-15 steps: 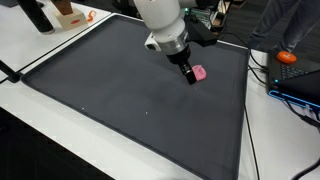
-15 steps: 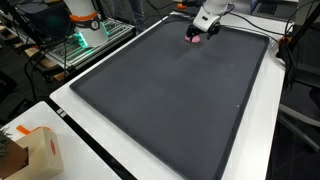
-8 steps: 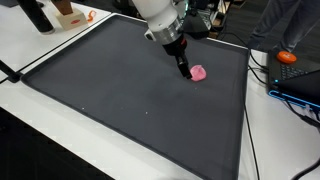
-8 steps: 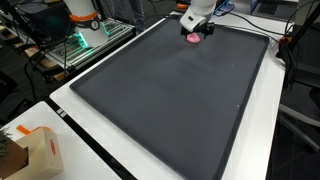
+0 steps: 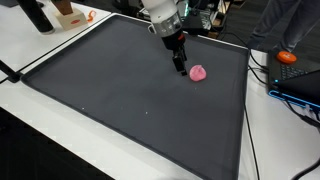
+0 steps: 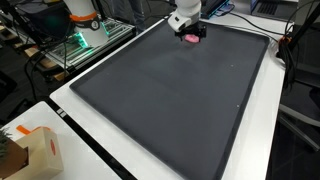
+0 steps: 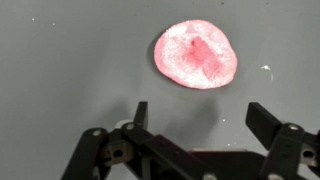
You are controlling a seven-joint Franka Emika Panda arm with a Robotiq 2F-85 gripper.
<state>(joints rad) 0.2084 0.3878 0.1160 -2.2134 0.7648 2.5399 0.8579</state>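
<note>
Dark mat (image 5: 120, 90) covers most of your white counter (image 5: 35, 48), with lab clutter round the edges: an orange thing (image 5: 288, 57) by the cables and a cardboard box (image 6: 35, 150) at a near corner.

Since a second ago, your gripper (image 5: 180, 70) has moved slightly away from the pink lump (image 5: 198, 73). Back then its tips were nearer the lump and partly covered it. Now the lump shows whole in one exterior view, and it has stayed in much the same spot near the mat's far edge (image 6: 192, 37).

Your gripper (image 7: 198, 115) stands wide open and holds nothing. In the wrist view, the two fingertips (image 7: 141, 108) sit low in the picture, and the lump (image 7: 196, 54) lies flat on the mat just ahead of them. It is about centred on the gap and clear of both fingers. In an exterior view, the gripper (image 6: 188, 30) hangs tilted just beside the lump, with the tips near it but not touching.
</note>
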